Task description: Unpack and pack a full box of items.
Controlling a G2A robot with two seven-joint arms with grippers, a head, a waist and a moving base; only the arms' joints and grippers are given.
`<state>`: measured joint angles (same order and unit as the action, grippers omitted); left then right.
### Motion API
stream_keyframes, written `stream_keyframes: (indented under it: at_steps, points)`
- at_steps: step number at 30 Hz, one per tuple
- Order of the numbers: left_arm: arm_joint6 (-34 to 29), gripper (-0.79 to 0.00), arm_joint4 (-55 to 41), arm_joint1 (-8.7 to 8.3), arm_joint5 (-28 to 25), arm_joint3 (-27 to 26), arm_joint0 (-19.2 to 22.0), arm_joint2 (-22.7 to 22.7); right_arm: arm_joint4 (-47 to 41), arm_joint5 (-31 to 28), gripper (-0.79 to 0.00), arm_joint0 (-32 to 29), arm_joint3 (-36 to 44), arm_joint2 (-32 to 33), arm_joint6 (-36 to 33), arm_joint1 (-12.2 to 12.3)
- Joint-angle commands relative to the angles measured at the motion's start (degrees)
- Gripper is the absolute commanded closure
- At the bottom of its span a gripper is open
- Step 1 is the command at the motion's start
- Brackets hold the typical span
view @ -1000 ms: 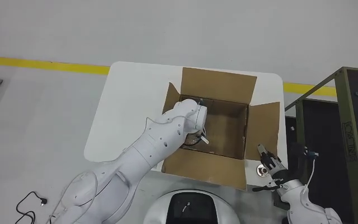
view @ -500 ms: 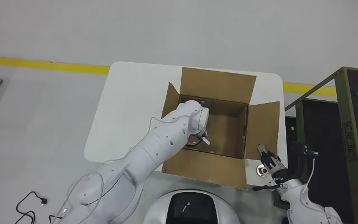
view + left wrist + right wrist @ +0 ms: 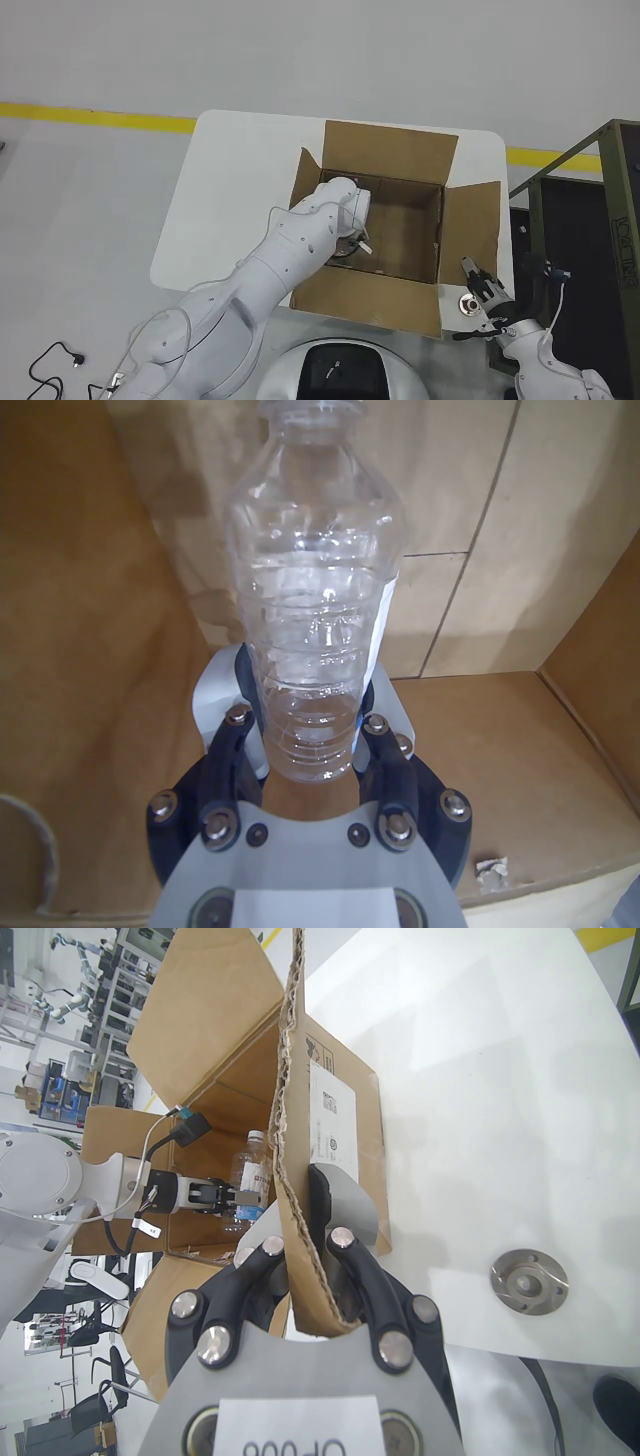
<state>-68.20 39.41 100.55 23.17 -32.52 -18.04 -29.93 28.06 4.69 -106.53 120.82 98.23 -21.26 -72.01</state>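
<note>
White tabletop (image 3: 240, 180) carries an open cardboard box (image 3: 392, 150), flaps splayed outward. Inside it, near the box's left wall, the left claw (image 3: 310, 705) is clenched round the lower half of a clear plastic bottle (image 3: 315, 610), which is on its side. The right claw (image 3: 306, 1243) pinches the edge of the right side flap (image 3: 470, 225), steadying the box. A metal flange (image 3: 528, 1281) lies on the tabletop just beside that claw. Over the last second the left wrist has only drifted slightly within the box while its forearm swung a little, and the right arm has not moved. Whether the bottle touches the box floor cannot be made out. With so little travel, the bottle looks to be at the turning point of a grasp or a placement, not mid-transfer.
</note>
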Motion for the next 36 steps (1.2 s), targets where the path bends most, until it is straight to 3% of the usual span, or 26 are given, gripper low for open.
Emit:
stream_keyframes:
  at_steps: [1,2,11,15,19,22,25,32,36]
  points:
    - [0.2,-0.748,0.3,0.35,-0.1,1.1,0.2,0.1,0.0,0.0,0.0,-0.1,0.0,-0.1,-0.1,0.0]
    - [0.2,-0.785,0.1,0.52,-0.1,1.4,0.3,0.0,0.1,0.0,0.0,0.0,0.0,0.0,-0.1,0.0]
    - [0.3,-0.785,-0.1,1.47,-1.1,1.8,1.4,-0.9,0.2,-0.1,0.0,-0.1,0.0,-0.1,-0.2,0.1]
    - [-0.1,-0.785,-0.8,1.08,-2.3,-0.9,2.5,-2.6,0.1,0.0,0.0,0.0,-0.2,-0.1,-0.1,0.1]
    - [-1.2,-0.785,-1.3,-0.39,-3.9,-6.9,3.0,-5.6,-0.3,0.1,0.0,0.3,-0.5,0.1,-0.3,0.2]
    - [-2.5,-0.785,-0.8,-2.33,-5.2,-14.3,2.1,-8.8,-0.4,0.1,0.0,0.5,-0.7,0.2,-0.5,0.2]
    - [-4.8,-0.785,2.5,-4.94,-6.8,-25.6,-0.6,-12.2,-0.3,0.1,0.0,0.7,-0.9,0.2,-0.7,0.3]
    - [-14.7,-0.785,13.4,-11.47,-10.4,-56.4,-13.9,-24.0,-0.2,0.1,0.0,1.3,-1.9,0.5,-0.8,0.4]
    - [-19.1,-0.785,14.8,-13.43,-12.3,-67.5,-19.7,-30.4,-0.2,0.3,0.0,1.9,-2.7,1.3,-0.9,0.5]
